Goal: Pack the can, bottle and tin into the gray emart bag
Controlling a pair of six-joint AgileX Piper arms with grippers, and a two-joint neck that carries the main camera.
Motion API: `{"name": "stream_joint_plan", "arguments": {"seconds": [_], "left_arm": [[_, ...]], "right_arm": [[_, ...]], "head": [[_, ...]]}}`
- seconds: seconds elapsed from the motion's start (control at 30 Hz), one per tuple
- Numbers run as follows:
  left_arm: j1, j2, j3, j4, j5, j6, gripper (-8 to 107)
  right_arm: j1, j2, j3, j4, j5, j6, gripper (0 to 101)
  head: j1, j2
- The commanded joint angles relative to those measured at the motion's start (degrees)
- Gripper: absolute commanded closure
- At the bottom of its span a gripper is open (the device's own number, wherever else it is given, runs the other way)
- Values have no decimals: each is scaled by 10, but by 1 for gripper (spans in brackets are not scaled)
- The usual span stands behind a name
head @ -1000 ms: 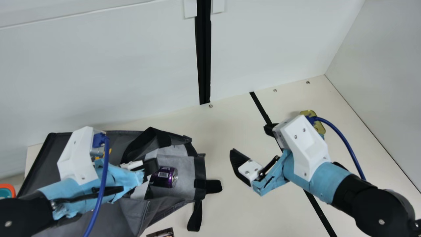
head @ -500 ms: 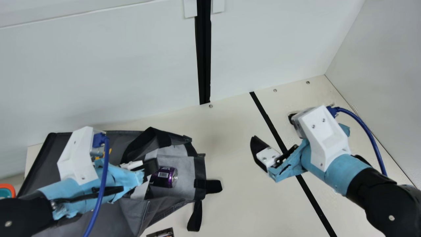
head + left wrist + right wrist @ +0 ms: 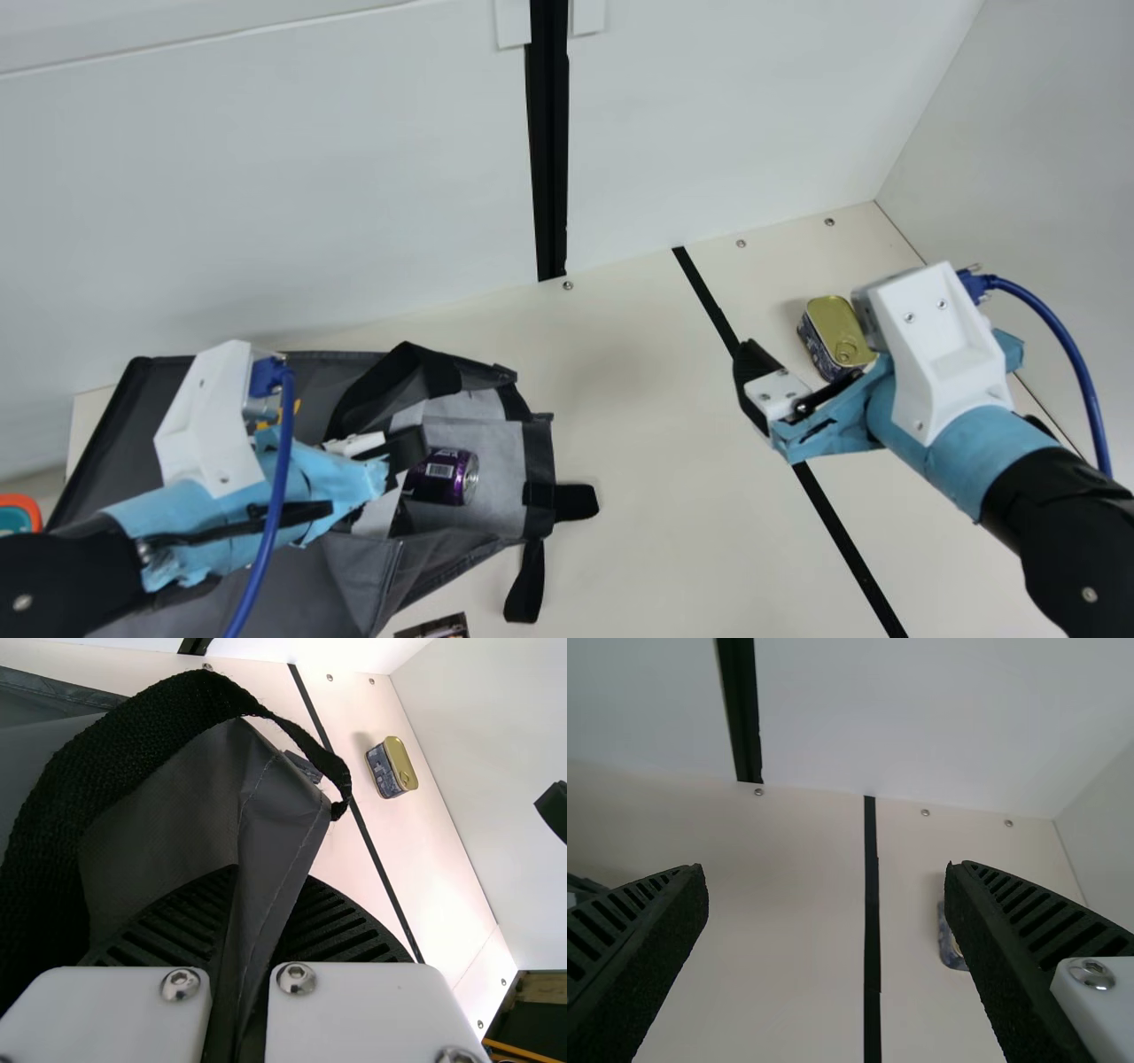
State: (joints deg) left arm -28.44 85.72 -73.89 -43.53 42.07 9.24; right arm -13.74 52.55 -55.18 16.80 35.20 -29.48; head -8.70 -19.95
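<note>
The gray bag [image 3: 478, 523] lies on its side, mouth facing right, with the purple can [image 3: 443, 477] on its pale lining. My left gripper [image 3: 403, 447] is at the bag's mouth beside the can; in the left wrist view my left gripper [image 3: 266, 895] is shut on a fold of gray bag fabric [image 3: 275, 828]. The gold-lidded tin [image 3: 831, 330] stands on the table at the right, also in the left wrist view, tin [image 3: 392, 768]. My right gripper [image 3: 772, 390] is nearby; in its wrist view, right gripper [image 3: 826, 873] stands open with the tin [image 3: 950, 943] partly behind one finger.
A dark printed item [image 3: 434, 627] pokes in at the bottom edge of the main view, below the bag. An orange and teal object [image 3: 19, 514] is at the far left. Black bag straps [image 3: 527, 580] trail on the table [image 3: 638, 496]. White walls [image 3: 1045, 168] rise behind and at the right.
My right arm has moved to the right, uncovering more of the tin in the main view. My left arm, the bag and the can have kept still.
</note>
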Motion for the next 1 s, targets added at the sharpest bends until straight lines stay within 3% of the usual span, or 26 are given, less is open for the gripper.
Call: {"name": "stream_joint_plan", "arguments": {"seconds": [0.0, 0.57, 0.97], "left_arm": [[0, 0, 0, 0, 0, 0, 89], [0, 0, 0, 0, 0, 0, 89], [0, 0, 0, 0, 0, 0, 89]], "right_arm": [[-3, -2, -2, -31, 2, 25, 10], [-27, -28, -28, -188, 56, 157, 10], [-37, -42, -63, -253, 120, 206, 10]], "head": [[-13, 0], [-13, 0], [-13, 0]]}}
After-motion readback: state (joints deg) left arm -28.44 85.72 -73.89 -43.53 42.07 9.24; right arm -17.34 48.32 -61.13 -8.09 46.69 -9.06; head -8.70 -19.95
